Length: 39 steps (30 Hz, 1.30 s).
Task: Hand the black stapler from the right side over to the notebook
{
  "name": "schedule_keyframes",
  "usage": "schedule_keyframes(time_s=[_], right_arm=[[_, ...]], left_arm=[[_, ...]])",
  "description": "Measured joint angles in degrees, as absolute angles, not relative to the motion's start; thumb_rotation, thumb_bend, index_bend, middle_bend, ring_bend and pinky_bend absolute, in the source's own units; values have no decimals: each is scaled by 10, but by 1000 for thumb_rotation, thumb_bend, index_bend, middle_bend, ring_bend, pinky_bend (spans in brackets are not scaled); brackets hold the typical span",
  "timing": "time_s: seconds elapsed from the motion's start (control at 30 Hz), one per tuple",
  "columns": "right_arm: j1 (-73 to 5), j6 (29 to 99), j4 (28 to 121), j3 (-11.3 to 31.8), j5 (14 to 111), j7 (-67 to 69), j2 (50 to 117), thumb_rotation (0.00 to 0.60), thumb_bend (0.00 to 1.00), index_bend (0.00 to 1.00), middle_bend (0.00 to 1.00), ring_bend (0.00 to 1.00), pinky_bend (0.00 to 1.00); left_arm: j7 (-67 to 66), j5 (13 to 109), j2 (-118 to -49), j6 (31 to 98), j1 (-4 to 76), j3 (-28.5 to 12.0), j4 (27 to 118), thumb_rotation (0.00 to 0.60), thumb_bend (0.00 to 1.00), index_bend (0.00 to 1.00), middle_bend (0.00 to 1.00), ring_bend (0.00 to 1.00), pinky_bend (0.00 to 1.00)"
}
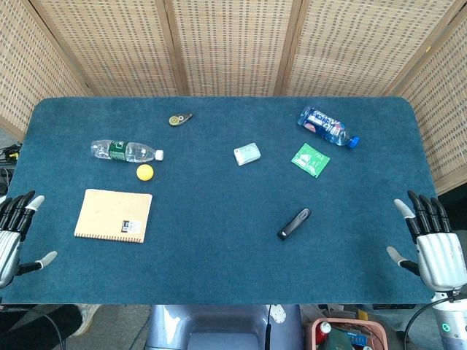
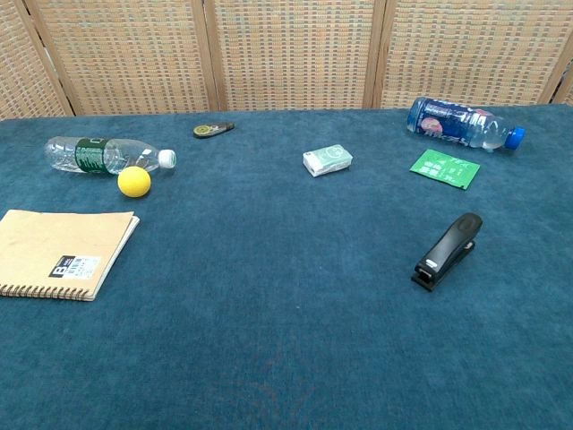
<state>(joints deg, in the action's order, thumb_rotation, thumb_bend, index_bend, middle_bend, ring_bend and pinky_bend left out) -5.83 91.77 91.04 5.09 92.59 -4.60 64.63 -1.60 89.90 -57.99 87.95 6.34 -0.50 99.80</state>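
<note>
From my station I see the black stapler lying flat on the blue desk, on the right half and toward the near edge, well apart from both hands. My right hand sits at the desk's right near corner with its fingers spread and holding nothing; the stapler is off to its left, with bare cloth between them. My left hand is at the opposite near corner, fingers likewise spread and empty (the chest view shows neither hand, so I go by the head view alone).

The stapler's long axis runs diagonally: one end points toward the near left, the other toward the far right. In the chest view the squarer end with a pale label is the nearer one and the rounded end lies farther away.

The notebook lies flat on the left half, tan cover up, near my left hand and well apart from the stapler. Just beyond it sit a yellow ball and a clear bottle on its side. Farther right are a small white packet, a green sachet and a blue-capped bottle lying down.
</note>
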Motion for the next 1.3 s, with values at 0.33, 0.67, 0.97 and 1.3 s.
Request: schedule_keyframes(time_s=[0.33,0.67,0.97,1.3], right_arm=[[-92,865,896,33,965,-17,650,600,0,20,0,0,0],[-229,750,742,19,1075,51,713,600,0,54,0,0,0],[-343,636,635,4,1123,40,791,600,24,54,0,0,0],[-403,581,596,-20,1135,34,832,600,171,106,69,0,5]], left_arm=[[-21,889,-581,864,68,-9,999,600,0,0,0,0,0],[-45,856,-586,821,84,-16,1005,600,0,0,0,0,0],[-75,811,-596,794,99,-33,1011,600,0,0,0,0,0],[-96,787,-610,783,106,-41,1008,600,0,0,0,0,0]])
